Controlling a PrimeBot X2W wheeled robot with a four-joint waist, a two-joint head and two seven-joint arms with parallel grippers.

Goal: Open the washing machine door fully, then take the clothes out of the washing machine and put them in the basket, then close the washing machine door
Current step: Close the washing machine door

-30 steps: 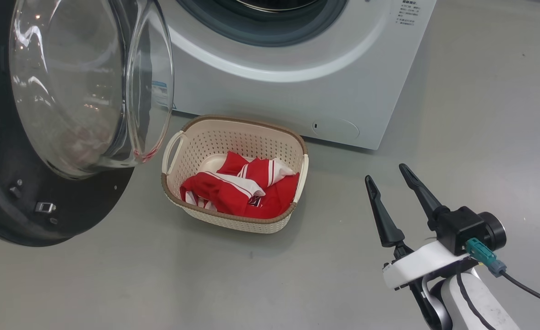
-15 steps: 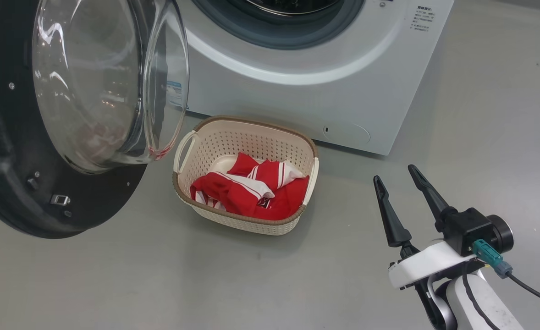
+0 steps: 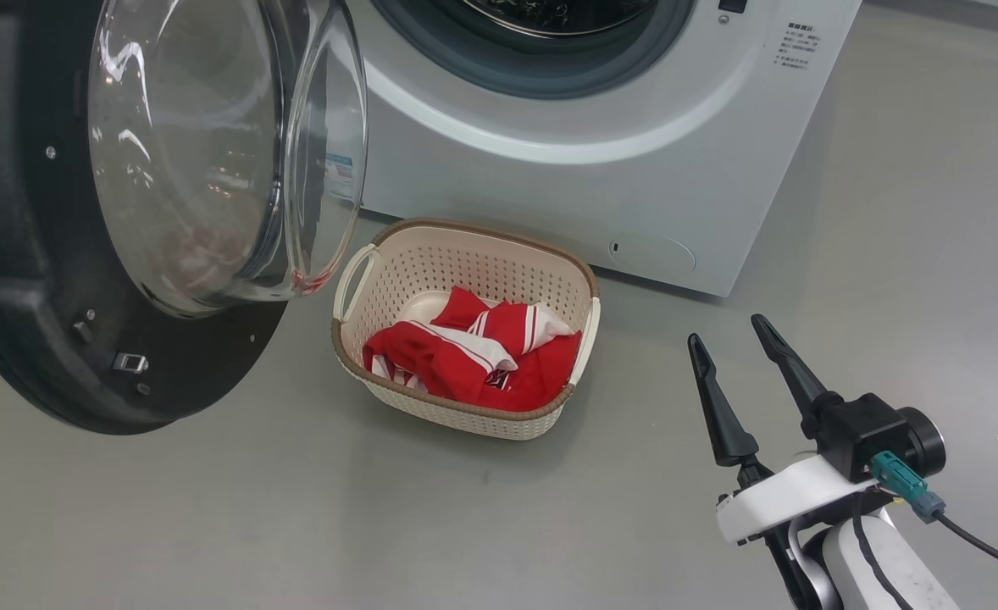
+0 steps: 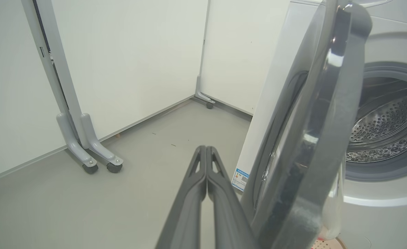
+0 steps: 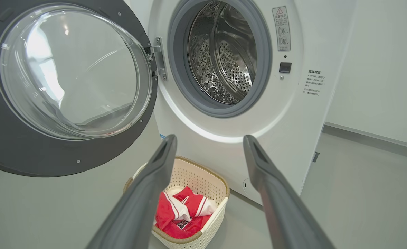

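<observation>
The white washing machine (image 3: 567,169) stands with its door (image 3: 41,296) swung wide open to the left, the glass bowl (image 3: 211,152) bulging toward me. Its steel drum (image 5: 227,55) looks bare. On the floor in front sits the cream basket (image 3: 482,233), and the red and white clothes (image 3: 474,360) lie inside it. My right gripper (image 3: 725,329) hovers open and empty to the right of the basket. In the left wrist view, my left gripper (image 4: 203,148) is shut on nothing, just left of the door's black rim (image 4: 321,138).
Grey floor spreads around the basket and to the machine's right. White partition panels on wheeled feet (image 4: 93,162) stand left of the machine. A white wall (image 5: 379,69) runs behind on the right. The door (image 5: 24,152) hangs over the floor left of the basket (image 5: 207,173).
The whole head picture has shifted right and slightly down, so the camera moved. The basket, clothes and door keep their places relative to the machine. The right gripper stays open.
</observation>
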